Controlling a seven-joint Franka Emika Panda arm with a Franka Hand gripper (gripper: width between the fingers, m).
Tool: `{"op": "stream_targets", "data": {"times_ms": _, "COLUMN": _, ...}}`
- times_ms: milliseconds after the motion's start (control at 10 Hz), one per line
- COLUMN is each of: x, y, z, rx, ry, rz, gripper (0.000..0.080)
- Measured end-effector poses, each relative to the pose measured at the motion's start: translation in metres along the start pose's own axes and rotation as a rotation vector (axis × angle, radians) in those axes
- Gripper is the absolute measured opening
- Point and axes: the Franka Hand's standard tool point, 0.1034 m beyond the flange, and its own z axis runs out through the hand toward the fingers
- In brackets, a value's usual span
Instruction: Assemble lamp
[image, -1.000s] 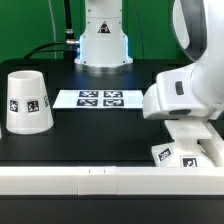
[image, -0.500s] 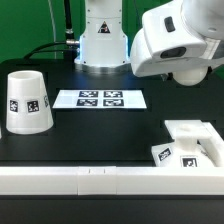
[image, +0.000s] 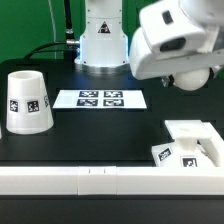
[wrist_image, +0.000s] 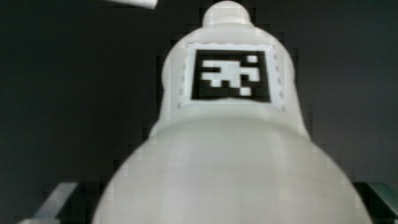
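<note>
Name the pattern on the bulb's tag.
Black-and-white blocky squares; tag on bulb shows best in wrist view.

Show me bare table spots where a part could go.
Free: the table strip between the marker board and the front rail, from the shade to the base. Crowded: the exterior view's right, around the base; the gripper holds the bulb.

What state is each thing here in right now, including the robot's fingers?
bulb: gripped between the fingers, held clear of the table.
fingers: shut on the bulb.
shade: standing on the table, open end up, untouched.
base: flat on the table, nothing mounted on it.
marker board: lying flat on the table.
</note>
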Motion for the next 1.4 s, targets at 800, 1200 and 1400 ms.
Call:
{"op": "stream_targets", "data": {"times_ms": 800, "x": 0.020, "y": 0.019, "z": -0.051, "rx": -0.066, "ry": 0.565, "rz": -0.035, "gripper": 0.0577}}
{"op": "stream_targets", "data": {"times_ms": 1200, "x": 0.037, "y": 0.015, "z": -0.065, "rx": -0.096, "ry": 0.813, "rz": -0.057, "gripper": 0.0577}}
{"op": "stream_targets", "data": {"times_ms": 1400, "x": 0.037, "y": 0.018, "z": -0.062, "rx": -0.109, "ry": 0.913, "rz": -0.055, "gripper": 0.0577}}
